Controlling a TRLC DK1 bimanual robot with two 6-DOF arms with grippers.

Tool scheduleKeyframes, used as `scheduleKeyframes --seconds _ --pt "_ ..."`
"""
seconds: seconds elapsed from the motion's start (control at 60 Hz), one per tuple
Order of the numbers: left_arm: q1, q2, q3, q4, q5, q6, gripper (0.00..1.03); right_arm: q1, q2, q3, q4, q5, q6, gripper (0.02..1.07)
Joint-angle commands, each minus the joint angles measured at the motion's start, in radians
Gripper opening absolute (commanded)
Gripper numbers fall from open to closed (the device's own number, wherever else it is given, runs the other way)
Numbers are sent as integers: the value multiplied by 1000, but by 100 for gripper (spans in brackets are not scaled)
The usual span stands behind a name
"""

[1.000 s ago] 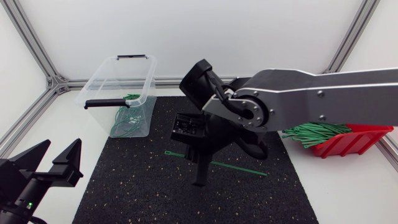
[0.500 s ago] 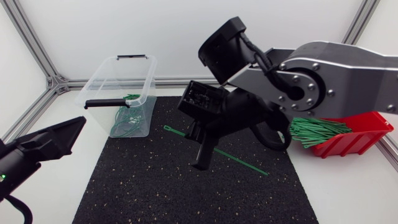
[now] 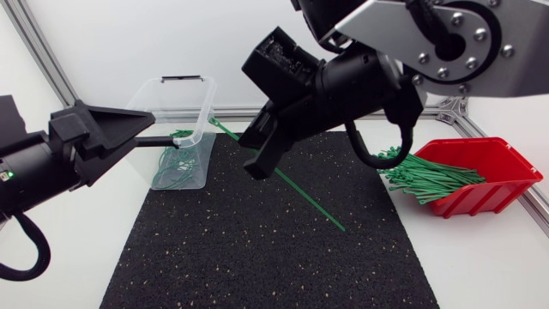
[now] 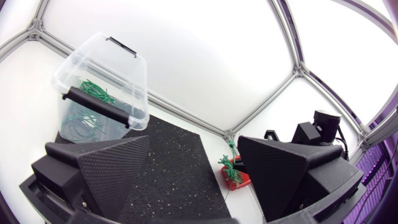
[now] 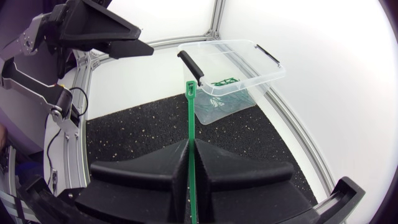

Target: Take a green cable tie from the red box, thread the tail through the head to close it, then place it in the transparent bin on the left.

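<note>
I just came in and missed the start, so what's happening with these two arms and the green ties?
The right arm has its jaws shut on one straight green cable tie, held in the air over the black mat, not yet looped. The left arm hangs near the transparent bin with jaws open and empty. The bin already holds several green ties, and the red box has plenty more.

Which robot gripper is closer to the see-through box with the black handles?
Left. The left gripper sits open right beside the transparent bin, pointing at it. The right gripper is farther off over the black mat, shut on a green cable tie.
</note>
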Motion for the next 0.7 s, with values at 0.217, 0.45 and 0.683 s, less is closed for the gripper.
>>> scheduleKeyframes --seconds 0.217,0.45,0.683 --pt "-117 129 99 119 10 -109 99 -37 70 112 -32 -77 93 11" --pt "-141 232 127 222 64 -145 97 -74 96 152 -25 -157 140 11" --pt "-147 295 139 298 68 -172 97 -97 134 189 -2 -220 218 11"
